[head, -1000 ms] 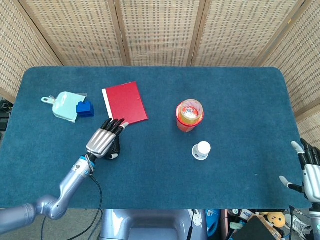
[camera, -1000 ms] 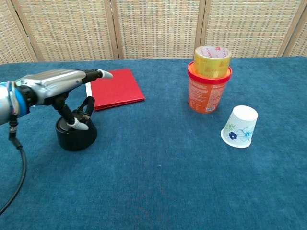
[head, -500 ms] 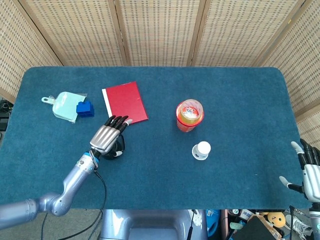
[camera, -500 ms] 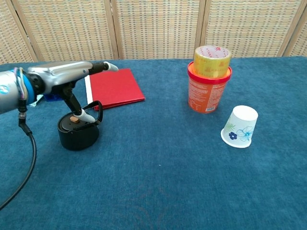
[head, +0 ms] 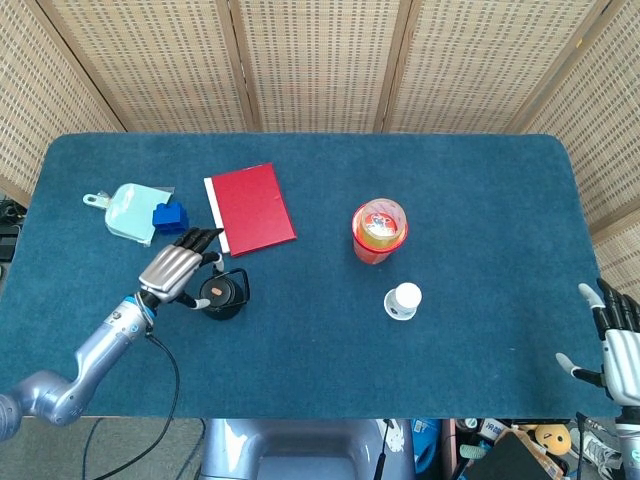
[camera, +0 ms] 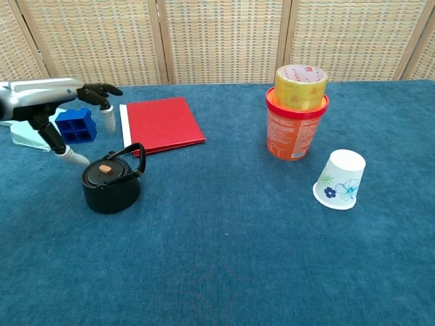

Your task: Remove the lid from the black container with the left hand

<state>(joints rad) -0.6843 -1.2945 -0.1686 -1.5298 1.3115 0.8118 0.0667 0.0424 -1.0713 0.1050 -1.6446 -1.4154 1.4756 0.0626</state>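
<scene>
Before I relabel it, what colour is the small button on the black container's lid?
Orange-brown, on the black container's lid; clearest in the chest view.

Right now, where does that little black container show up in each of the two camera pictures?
Head view: black container lies lower left, just right of the left hand.
Chest view: it sits left of centre, near the front.
Shared landmark: the red book lies just behind it.
</scene>
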